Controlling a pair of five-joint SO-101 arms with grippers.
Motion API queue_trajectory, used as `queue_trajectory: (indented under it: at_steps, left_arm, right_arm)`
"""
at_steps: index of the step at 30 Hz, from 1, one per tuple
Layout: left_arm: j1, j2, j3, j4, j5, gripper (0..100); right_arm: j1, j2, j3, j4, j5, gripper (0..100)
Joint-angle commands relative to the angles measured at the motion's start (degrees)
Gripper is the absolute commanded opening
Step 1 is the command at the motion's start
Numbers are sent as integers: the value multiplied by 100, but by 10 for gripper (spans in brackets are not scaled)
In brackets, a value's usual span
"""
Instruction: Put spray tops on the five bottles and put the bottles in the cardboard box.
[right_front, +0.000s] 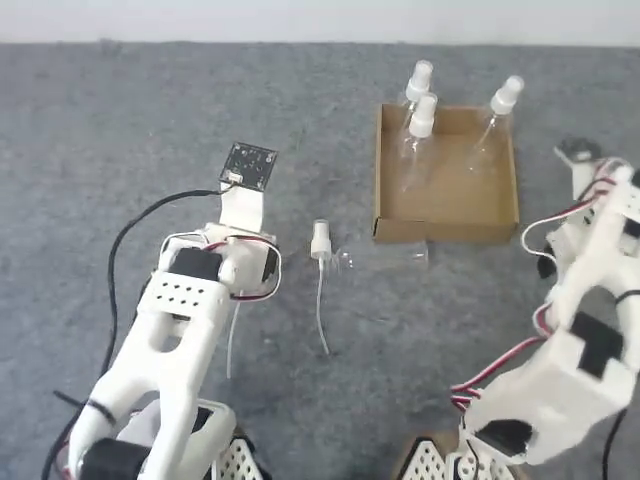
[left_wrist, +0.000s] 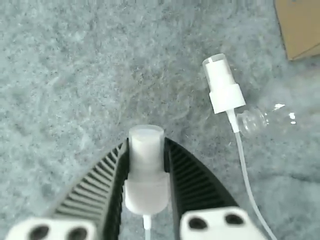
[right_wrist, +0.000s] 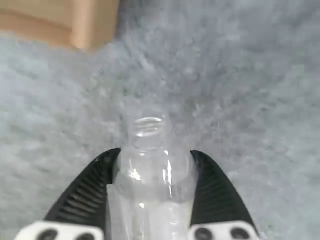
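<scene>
**High view.** The box (right_front: 447, 232) is holding three capped bottles (right_front: 418, 140). A loose top (right_front: 320, 242) and a bare bottle (right_front: 388, 258) are lying on the carpet (right_front: 120, 120) just beside the box's front wall.

**Left wrist view.** My left pincer (left_wrist: 145, 150) is clamping a held top (left_wrist: 146, 172) by its sides. Hazard, as I am judging it: a tilted top would be jamming at a bottle's mouth.

**Right wrist view.** My right pincer (right_wrist: 155, 155) is clasping an open bottle (right_wrist: 150, 165), with a corner of the box nearby. Hazard: the slick wall could be twisting in my grip under a push.

I saw three capped plastic bottles (right_front: 418, 150) standing in the open cardboard box (right_front: 445, 231); before it lay another bottle (right_front: 390, 258), a loose spray top (right_front: 320, 241) beside its neck.
</scene>
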Motion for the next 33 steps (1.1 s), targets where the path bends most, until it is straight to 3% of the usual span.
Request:
queue_trajectory:
  at_steps: [1,5,11,17,26,33]
  left_arm:
    - [-141,-730,-163,-123,-35,13]
    - [-501,-1626,-207,158,-35,13]
    - [-949,-3007,-321,651,-176,12]
    - [-993,-3279,-1323,1442,-281,12]
    - [-993,-3323,-2448,1855,132,11]
    - [-993,-3323,-2492,1108,1169,11]
  right_arm:
    - [-576,-1367,-264,251,-651,6]
    - [-1420,-2580,343,198,-1371,6]
    - [-3319,-4251,1530,-171,-2127,6]
    - [-5138,-4892,2673,-1024,-2848,6]
    - [-6387,-5121,4255,-3187,-3297,6]
    - [-7169,-5253,4756,-3802,-3288,9]
